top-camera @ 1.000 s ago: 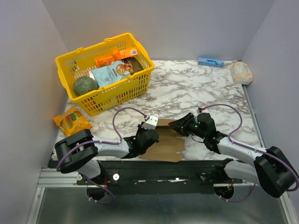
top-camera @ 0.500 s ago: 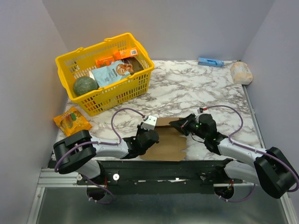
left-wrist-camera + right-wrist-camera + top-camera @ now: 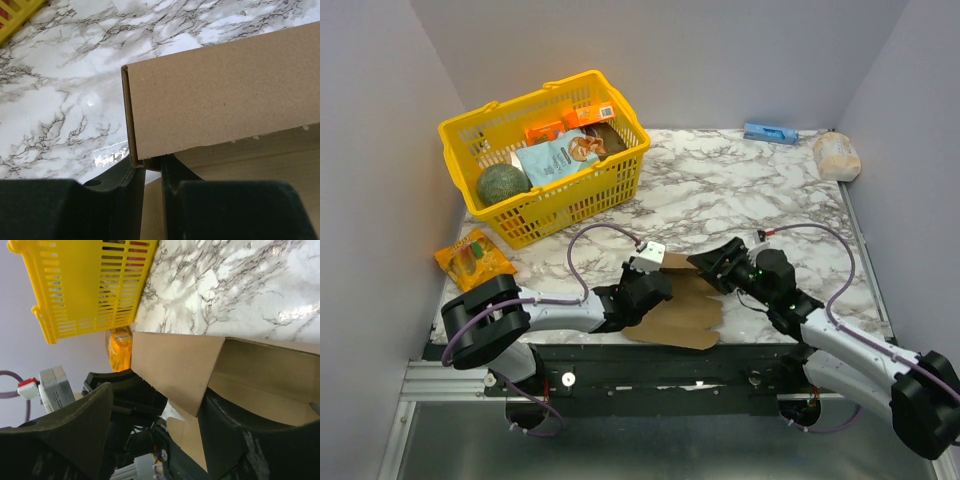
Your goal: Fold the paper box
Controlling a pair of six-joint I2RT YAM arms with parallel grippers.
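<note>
Cardboard sheet (image 3: 685,318) at near table edge, on near side of yellow basket (image 3: 563,207), well apart from it. Left gripper (image 3: 645,290) narrow, pinched on sheet's doubled-over corner on the basket side. Right gripper (image 3: 708,268) wide, straddling a raised flap; actual contact not clear. Versus a second ago: right gripper opened and rose a little, sheet skewed, its basket-side panel still off marble. Judged as first wall going up; crease probably not set, rest of sheet flat, so folding at early stage.
</note>
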